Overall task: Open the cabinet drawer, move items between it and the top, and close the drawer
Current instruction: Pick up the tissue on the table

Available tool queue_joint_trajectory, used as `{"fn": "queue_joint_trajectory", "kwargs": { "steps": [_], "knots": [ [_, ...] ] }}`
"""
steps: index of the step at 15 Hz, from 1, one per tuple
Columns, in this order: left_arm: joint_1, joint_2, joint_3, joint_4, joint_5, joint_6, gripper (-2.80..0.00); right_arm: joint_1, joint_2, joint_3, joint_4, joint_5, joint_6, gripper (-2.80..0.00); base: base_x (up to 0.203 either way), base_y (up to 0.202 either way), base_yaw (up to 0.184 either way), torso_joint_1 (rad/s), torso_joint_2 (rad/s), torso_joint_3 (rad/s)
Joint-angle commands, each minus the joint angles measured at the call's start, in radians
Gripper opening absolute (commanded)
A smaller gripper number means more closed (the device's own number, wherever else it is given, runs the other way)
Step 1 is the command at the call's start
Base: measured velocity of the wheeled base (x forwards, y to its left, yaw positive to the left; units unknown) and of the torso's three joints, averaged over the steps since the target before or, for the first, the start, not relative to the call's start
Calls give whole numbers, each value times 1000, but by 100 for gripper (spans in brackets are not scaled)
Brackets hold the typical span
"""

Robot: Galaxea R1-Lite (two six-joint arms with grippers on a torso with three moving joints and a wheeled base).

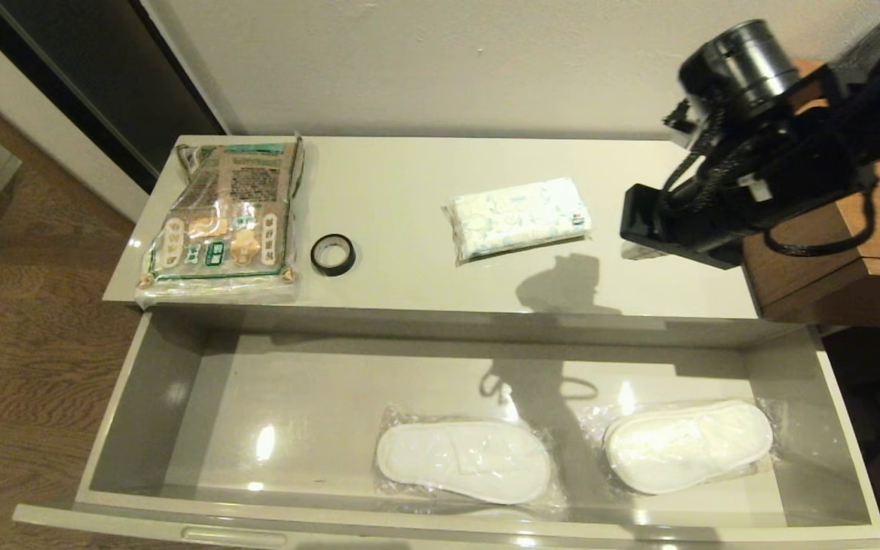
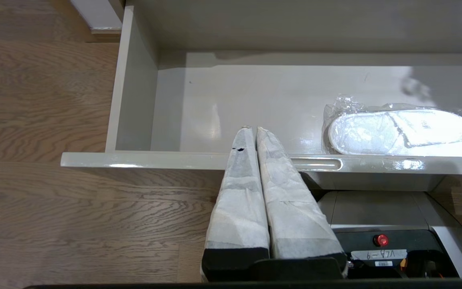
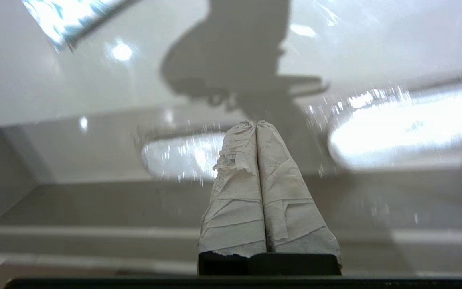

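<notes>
Three items lie on the long glossy cream-white surface [image 1: 409, 221] of the low cabinet: a brown-and-green clear-wrapped packet with Chinese writing [image 1: 228, 221] at the left end, a small black tape roll [image 1: 333, 254] just beside its right edge, and a white soft rectangular pack with pale blue print [image 1: 518, 218] well apart to the right of the middle. Below them the long, shallow, glossy grey-beige drawer [image 1: 146, 397] stands pulled fully out. On its floor rest two white slippers sealed in clear plastic, one near the middle [image 1: 463, 461] and one toward the right end [image 1: 688, 444], apart from each other.

Up at the right end of the surface, beside the taller brown wooden unit [image 1: 852, 260], hangs the right hand [image 3: 256, 124], above the cabinet top and holding nothing; its two paper-wrapped fingers [image 3: 241, 192] are pressed together. The left hand [image 2: 253, 129] sits low in front of the drawer's front edge [image 2: 155, 159], over the wooden floor [image 2: 54, 208], with its own wrapped fingers [image 2: 241, 188] also pressed together and empty.
</notes>
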Motion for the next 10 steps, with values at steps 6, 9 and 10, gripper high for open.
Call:
{"fn": "queue_joint_trajectory", "kwargs": {
  "steps": [6,9,10],
  "knots": [
    [0,0,1,-1,0,0,-280,73,257,-66,-372,-313,-211,0,0,0,0,0,0,0],
    [0,0,0,-2,0,0,-280,71,234,-64,-498,-385,-300,0,0,0,0,0,0,0],
    [0,0,0,-2,0,0,-280,71,230,-65,-518,-389,-306,0,0,0,0,0,0,0]
  ]
}}
